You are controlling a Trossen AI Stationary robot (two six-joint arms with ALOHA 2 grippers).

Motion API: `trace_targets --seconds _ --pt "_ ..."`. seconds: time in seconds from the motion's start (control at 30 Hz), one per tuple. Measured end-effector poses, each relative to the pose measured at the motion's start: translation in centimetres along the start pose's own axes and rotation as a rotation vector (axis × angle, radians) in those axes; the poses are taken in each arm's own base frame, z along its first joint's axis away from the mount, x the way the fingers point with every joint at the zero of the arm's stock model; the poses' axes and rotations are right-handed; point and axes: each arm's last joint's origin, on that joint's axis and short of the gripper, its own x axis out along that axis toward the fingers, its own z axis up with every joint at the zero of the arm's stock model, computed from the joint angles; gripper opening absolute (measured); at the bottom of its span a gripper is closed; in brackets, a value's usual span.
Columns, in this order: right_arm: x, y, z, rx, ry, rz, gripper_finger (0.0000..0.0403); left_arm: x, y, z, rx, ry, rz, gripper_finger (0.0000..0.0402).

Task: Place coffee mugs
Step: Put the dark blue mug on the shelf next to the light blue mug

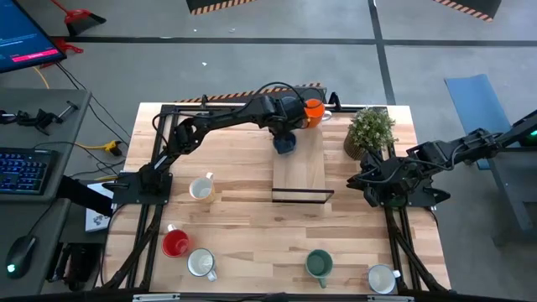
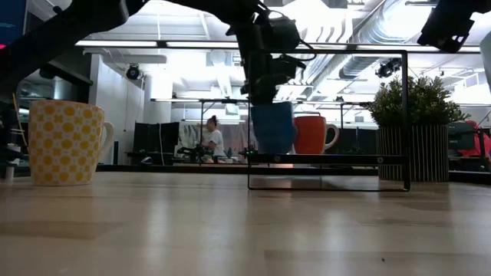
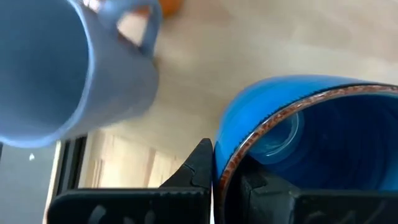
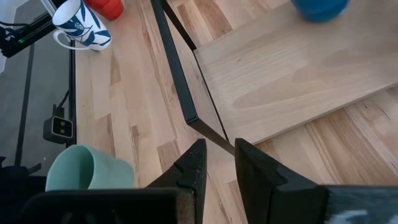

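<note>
Coffee mugs: the green mug (image 1: pixel 318 265) and white mugs sit along the near table edge. Farther back, the left gripper (image 1: pixel 286 134) pinches the dark blue mug (image 1: pixel 284 144) by its rim over the wooden shelf (image 1: pixel 299 172). The right gripper (image 1: pixel 367 180), jaws narrowly parted, waits right.

Bright, even overhead light on my feed, soft shadows only.
My low view is backlit: ceiling glare washes out behind the dark left arm (image 2: pixel 261 46); the near pale wooden desk (image 2: pixel 230 230) blurs, and the close yellow-dotted white ceramic mug (image 3: pixel 56 68) is out of focus.
</note>
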Motion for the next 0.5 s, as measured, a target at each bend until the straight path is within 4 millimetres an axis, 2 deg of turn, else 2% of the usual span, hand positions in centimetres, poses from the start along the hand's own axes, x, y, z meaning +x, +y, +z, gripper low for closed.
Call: trace_targets --seconds 0.27,0.5 --pt "0.00 0.00 0.00 0.000 0.000 0.000 0.0065 0.03 0.06 -0.01 0.000 0.002 0.003 0.0032" --pt "0.00 0.00 0.00 0.000 0.000 0.000 0.0065 0.04 0.11 0.03 0.021 -0.003 0.009 0.0035"
